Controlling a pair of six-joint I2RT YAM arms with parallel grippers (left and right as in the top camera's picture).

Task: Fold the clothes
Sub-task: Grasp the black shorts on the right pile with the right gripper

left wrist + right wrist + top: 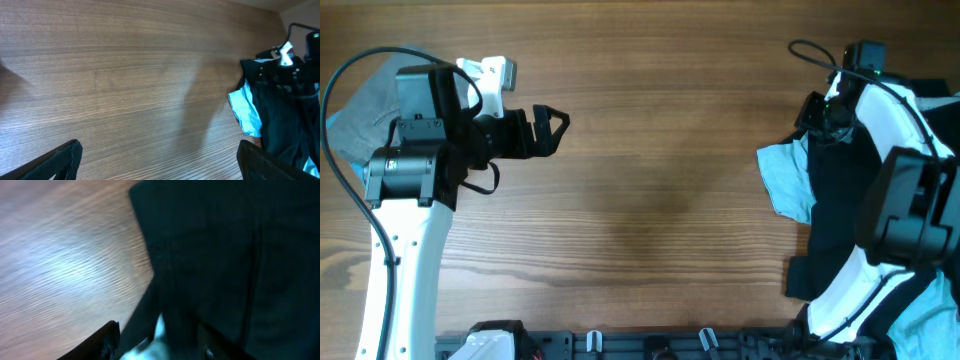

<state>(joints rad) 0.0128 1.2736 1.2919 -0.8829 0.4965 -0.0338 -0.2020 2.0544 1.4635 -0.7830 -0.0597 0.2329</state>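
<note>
1. Left gripper [552, 124]: hovers over bare table [660, 150] at the left side, pointing toward the middle. Its fingers are spread wide and nothing is between them. In the left wrist view both fingertips [60, 160] sit at the bottom corners with only wood between.
2. Right gripper [157, 340]: sits low over the black garment [835, 210] at the right edge. In the right wrist view the fingers [107, 335] stand apart with a fold of black cloth and a pale scrap between them. Whether they clamp the cloth cannot be told.
3. Black garment: lies crumpled at the table's right side under the right arm, running from the far edge toward the near edge. It is unfolded.
4. Blue shirt [785, 180]: pale blue, and pokes out from under the black garment's left edge, touching it. It also shows in the left wrist view [246, 112].
5. Grey cloth [360, 110]: lies at the far left edge, partly hidden under the left arm and well apart from the other clothes.
</note>
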